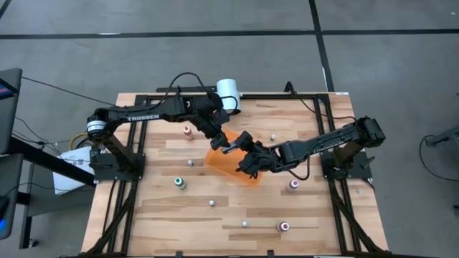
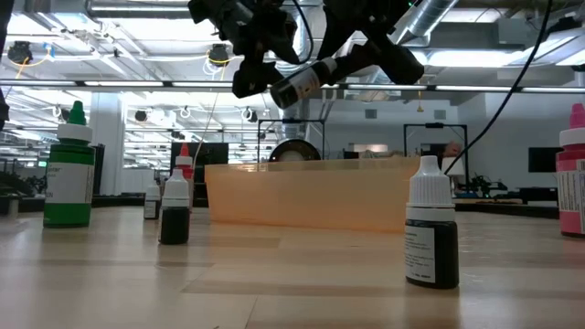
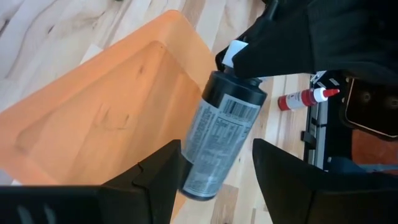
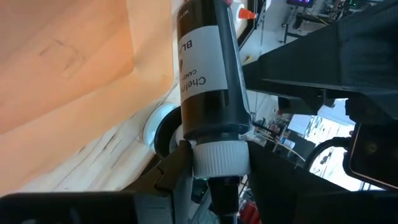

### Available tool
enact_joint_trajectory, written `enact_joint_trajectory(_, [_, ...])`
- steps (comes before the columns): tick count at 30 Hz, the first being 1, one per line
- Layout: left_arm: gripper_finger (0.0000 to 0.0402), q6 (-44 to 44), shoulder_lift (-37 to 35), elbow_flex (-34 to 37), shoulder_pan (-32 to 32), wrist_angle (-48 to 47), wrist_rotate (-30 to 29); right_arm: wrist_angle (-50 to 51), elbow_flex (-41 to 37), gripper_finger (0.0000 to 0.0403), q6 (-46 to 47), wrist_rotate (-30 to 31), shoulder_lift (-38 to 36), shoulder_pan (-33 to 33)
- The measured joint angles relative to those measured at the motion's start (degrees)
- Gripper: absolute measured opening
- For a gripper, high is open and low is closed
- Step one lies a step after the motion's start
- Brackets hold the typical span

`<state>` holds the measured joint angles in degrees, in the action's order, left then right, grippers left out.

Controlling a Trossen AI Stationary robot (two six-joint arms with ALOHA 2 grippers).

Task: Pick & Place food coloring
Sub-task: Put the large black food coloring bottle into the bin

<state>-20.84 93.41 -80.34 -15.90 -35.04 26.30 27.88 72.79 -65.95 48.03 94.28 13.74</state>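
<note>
Two grippers meet above the orange tray (image 1: 233, 166); the left gripper (image 3: 214, 180) stands open around a dark bottle (image 3: 219, 142); the right gripper (image 4: 214, 163) clamps its white cap (image 4: 217, 159).

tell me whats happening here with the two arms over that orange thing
Both arms meet above the orange tray, sharing one dark food coloring bottle in mid-air. The right gripper clamps its white cap end; the left gripper brackets its body. Other small bottles, such as the green one, stand scattered on the wooden table.
</note>
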Motion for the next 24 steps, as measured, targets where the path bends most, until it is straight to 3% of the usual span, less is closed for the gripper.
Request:
enact_joint_trajectory(12, [0.0201,7.45,0.0,0.0,0.0,0.25,5.23,-0.01,0.0,0.0129,0.01,0.0,0.0,0.0])
enact_joint_trajectory(24, [0.031,13.62,-0.02,-1.46,-2.53,-3.31,1.38,-0.04,0.0,0.0123,0.1,0.07,0.0,-0.32])
